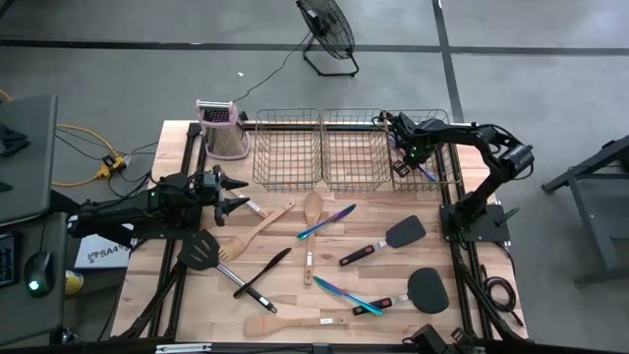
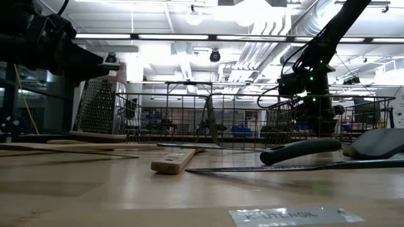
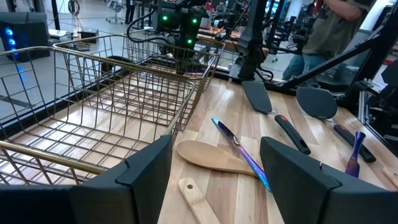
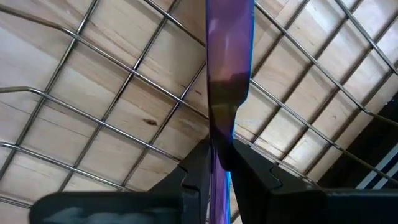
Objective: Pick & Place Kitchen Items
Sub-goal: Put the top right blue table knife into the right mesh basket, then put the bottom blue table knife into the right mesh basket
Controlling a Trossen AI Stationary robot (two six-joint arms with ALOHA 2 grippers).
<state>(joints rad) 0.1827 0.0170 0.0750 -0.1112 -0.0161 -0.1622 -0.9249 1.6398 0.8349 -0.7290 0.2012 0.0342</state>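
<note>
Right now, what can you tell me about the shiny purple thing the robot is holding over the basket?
It is a slim iridescent piece of cutlery, purple with a blue edge, smooth and metallic-looking. It is a knife. The right gripper pinches its lower part between two dark fingers, so it sticks straight out past them. It hangs inside the rightmost wire basket, above the mesh floor and the wooden table under it. Only the fingers are seen touching it.

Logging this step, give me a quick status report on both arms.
Right gripper over rightmost wire basket, jaws pinching slim iridescent purple cutlery piece. Left gripper open, waiting at table's left. Nothing blocking.
</note>
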